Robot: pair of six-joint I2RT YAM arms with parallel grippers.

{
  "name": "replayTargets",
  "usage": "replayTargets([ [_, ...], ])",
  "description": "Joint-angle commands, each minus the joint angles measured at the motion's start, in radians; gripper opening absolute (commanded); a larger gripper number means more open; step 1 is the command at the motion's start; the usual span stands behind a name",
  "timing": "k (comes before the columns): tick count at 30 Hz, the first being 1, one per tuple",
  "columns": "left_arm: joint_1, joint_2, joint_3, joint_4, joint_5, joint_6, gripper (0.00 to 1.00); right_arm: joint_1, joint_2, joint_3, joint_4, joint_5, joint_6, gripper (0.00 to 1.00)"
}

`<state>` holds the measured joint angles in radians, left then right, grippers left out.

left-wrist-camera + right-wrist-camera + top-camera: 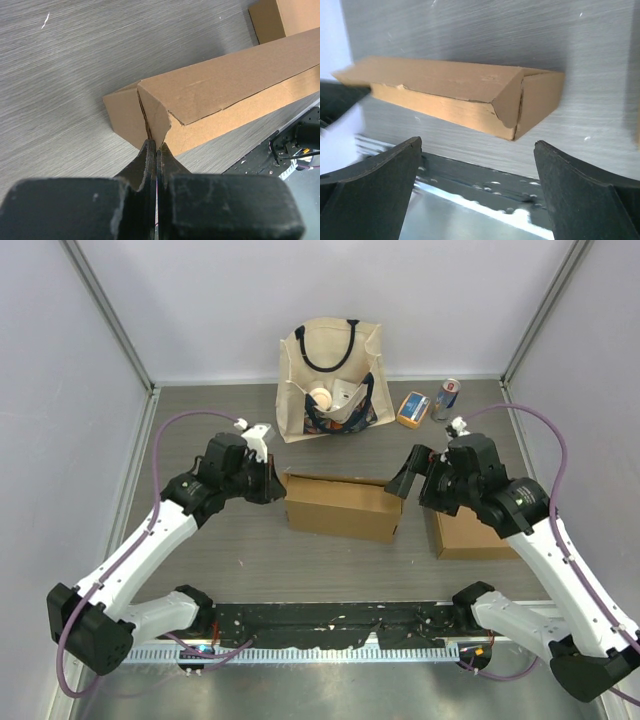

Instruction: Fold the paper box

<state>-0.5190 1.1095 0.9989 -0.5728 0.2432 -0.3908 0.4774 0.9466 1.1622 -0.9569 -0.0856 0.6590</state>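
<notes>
Cardboard box (pixel 340 505) lies between the two grippers, its long axis running left to right. The left gripper (pixel 154 149) is at the box's left end, fingers pressed together against the corner edge (whether a flap is pinched between them is hard to tell). The right gripper (pixel 477 145) faces the box's right end, just short of it, fingers spread wide and touching nothing. The box's inside and far face are hidden
</notes>
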Motion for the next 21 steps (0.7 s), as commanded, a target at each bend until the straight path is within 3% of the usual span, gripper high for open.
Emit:
replayTargets([
  [1, -0.018, -0.019, -0.034, -0.05, -0.047, -0.032, 0.0, -0.023, -0.041, -0.025, 0.073, 0.015, 0.426, 1.0],
  [5, -0.024, -0.045, -0.049, -0.032, -0.067, -0.072, 0.0, -0.026, -0.058, -0.085, 0.107, 0.037, 0.699, 1.0],
  [8, -0.029, -0.059, -0.059, -0.019, -0.078, -0.089, 0.0, -0.026, -0.052, -0.102, 0.132, 0.04, 0.793, 1.0],
  [21, -0.047, -0.054, -0.046, -0.032, -0.097, -0.112, 0.0, -0.026, -0.011, -0.211, 0.17, -0.062, 0.869, 0.99],
])
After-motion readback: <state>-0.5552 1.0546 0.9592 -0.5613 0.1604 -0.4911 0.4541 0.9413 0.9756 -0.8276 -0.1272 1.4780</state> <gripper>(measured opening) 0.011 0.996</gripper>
